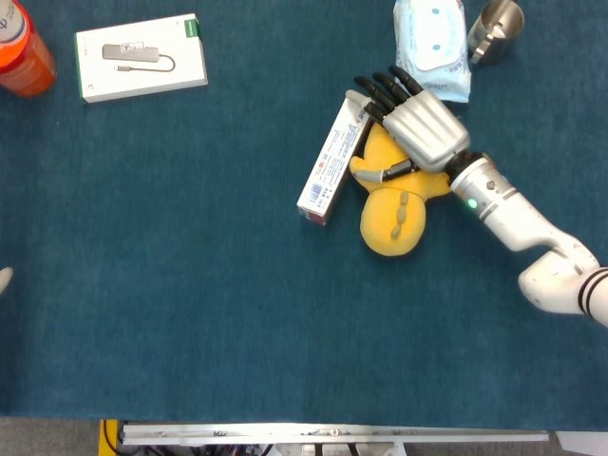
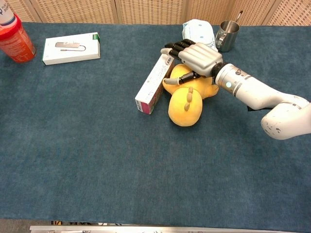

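Under r. hand (image 1: 423, 123): 1 plush toy (image 1: 394, 214)

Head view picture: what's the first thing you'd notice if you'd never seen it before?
Probably the bright yellow plush toy lying right of the table's middle on the blue cloth, with the robot's silver right hand spread over its top end. A long white carton lies against the toy's left side, under the dark fingertips. An orange bottle glows in the far left corner.

The plush toy (image 1: 394, 214) lies mid-table, right of the long box (image 1: 334, 157) — wipes pack (image 1: 432, 43) and cup (image 1: 496, 30) behind, at the far edge.
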`<state>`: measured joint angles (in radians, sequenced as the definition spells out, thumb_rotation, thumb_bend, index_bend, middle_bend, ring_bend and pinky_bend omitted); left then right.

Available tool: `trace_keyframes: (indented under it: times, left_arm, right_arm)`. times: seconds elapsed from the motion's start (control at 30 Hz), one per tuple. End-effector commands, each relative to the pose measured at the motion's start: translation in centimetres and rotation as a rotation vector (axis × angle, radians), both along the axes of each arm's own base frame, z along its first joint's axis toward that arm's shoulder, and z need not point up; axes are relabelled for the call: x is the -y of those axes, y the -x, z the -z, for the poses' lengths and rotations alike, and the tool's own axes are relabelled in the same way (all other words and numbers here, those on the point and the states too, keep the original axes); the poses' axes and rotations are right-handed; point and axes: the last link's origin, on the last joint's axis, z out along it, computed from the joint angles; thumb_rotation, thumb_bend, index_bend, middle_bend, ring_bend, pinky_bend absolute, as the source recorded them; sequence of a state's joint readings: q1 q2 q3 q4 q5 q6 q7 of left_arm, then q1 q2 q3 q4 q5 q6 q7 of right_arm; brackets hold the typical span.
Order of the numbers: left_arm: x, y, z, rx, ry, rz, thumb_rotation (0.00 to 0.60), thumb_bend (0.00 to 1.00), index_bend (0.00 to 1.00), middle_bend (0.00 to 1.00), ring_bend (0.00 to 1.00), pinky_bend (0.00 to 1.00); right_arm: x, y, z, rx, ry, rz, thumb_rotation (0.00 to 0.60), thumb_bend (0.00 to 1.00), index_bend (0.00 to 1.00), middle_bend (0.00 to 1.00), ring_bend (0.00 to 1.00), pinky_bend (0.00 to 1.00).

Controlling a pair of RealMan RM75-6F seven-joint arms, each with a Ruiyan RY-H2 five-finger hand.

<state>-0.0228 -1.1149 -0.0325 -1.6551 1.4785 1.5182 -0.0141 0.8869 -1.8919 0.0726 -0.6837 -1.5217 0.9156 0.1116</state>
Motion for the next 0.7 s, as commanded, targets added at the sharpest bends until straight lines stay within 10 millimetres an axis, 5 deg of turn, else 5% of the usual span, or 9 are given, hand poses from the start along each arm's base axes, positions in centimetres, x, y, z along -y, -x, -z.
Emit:
trace_keyframes:
  times: [0.03,0.47,0.7]
  left_arm:
    - [0.0,0.0,0.0,0.000,-0.001,0.000,0.600,0.15,0.09,0.06,0.01,0.03]
    - [0.1,0.0,0.0,0.004,-0.003,0.003,0.600,0.15,0.09,0.06,0.01,0.03]
    - [0.1,-0.3,-0.3,0.005,-0.008,0.012,0.600,0.15,0.09,0.06,0.01,0.03]
  right_arm:
    - [0.2,0.1,-0.1,-0.005,0.008,0.007,0.048,0.00,0.00,0.00,0.00,0.00]
    - [-0.3,-0.6,-0.4,0.032,0.011,-0.027,0.049,0.00,0.00,0.00,0.00,0.00]
    - [-0.8,-1.8,-2.8,0.103,0.043,-0.078,0.047,0.00,0.00,0.00,0.00,0.00]
